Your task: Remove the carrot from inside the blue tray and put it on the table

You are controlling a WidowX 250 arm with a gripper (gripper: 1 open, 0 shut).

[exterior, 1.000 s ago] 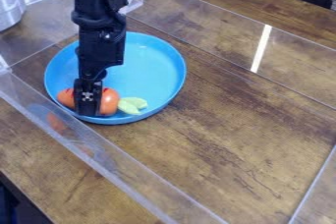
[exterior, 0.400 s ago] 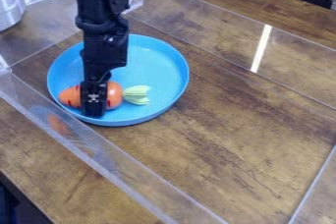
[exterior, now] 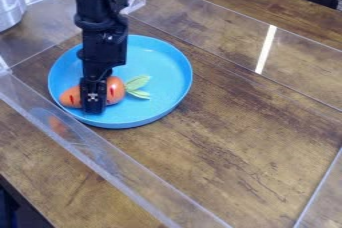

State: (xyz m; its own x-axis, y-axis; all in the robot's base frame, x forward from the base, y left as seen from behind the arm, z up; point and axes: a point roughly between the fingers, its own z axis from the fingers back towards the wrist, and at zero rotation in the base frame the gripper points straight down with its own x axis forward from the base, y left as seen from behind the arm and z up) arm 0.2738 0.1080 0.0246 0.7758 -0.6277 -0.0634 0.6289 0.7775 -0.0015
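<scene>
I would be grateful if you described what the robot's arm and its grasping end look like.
The robot's arm is matt black, blocky and segmented, narrowing downward into a slim black pincer. Small pale specks show along the lower part; at this size I cannot tell whether they are screws, markings or glints. A thin black cable can be made out.
</scene>
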